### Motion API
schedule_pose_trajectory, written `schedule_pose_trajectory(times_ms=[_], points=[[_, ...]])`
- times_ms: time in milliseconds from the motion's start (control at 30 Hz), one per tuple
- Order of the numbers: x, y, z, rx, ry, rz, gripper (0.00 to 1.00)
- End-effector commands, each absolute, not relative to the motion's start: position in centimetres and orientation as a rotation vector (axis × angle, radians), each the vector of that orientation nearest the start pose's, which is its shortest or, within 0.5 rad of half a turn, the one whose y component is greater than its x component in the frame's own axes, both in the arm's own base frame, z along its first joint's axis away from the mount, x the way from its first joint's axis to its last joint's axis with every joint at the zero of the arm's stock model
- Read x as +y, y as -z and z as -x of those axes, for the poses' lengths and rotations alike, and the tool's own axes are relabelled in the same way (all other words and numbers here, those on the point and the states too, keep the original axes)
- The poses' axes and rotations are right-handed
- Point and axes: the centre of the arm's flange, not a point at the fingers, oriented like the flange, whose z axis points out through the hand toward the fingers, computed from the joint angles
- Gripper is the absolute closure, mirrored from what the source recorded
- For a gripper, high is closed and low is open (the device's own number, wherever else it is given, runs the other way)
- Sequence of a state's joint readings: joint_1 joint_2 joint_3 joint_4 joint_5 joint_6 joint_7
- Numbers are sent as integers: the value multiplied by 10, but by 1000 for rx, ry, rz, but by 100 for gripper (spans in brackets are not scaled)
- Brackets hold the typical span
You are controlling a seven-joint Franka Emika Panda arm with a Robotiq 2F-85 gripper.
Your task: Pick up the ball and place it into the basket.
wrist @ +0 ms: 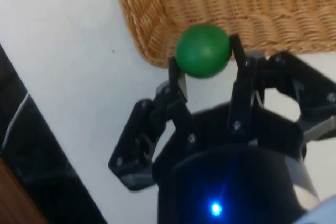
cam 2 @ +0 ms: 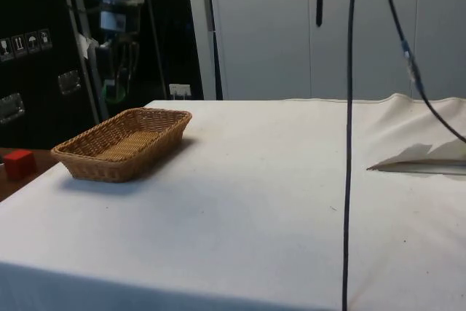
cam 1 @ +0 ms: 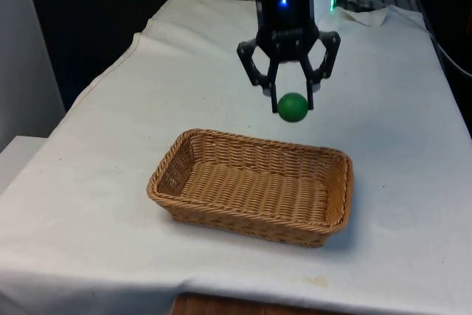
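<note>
Ball [cam 1: 293, 107] in the air, basket [cam 1: 251, 215] waiting.

Gripper [cam 1: 292, 98] has its fingers clamped on the green ball, one on either side, and holds it well above the cloth [cam 1: 96, 160], near the basket's far rim. The pick looks done; what is left is the carry over the basket's hollow, the lowering and the release. Whether the ball hangs above the rim itself or just outside it is hard to judge: the wrist view sets it over a corner of the weave. In the side view the arm is cut off at the frame's edge, and the ball is lost against dark clutter behind.
</note>
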State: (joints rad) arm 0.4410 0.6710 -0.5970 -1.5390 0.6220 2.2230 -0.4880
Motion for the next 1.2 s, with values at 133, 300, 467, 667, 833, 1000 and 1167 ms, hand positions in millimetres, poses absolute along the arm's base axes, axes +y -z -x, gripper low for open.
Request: schedule_pose_trajectory(times_ms=[133, 300, 467, 667, 833, 1000, 1167], points=[[-18, -307, -725, -167, 287, 2992, 99], [-17, -287, -733, -156, 292, 2977, 99], [-16, -270, -737, -150, 293, 2963, 99], [-14, -253, -738, -147, 286, 2957, 99], [-11, -233, -739, -146, 273, 2960, 99], [-9, -225, -740, -145, 267, 2963, 99], [-8, -222, -740, -146, 262, 2965, 77]])
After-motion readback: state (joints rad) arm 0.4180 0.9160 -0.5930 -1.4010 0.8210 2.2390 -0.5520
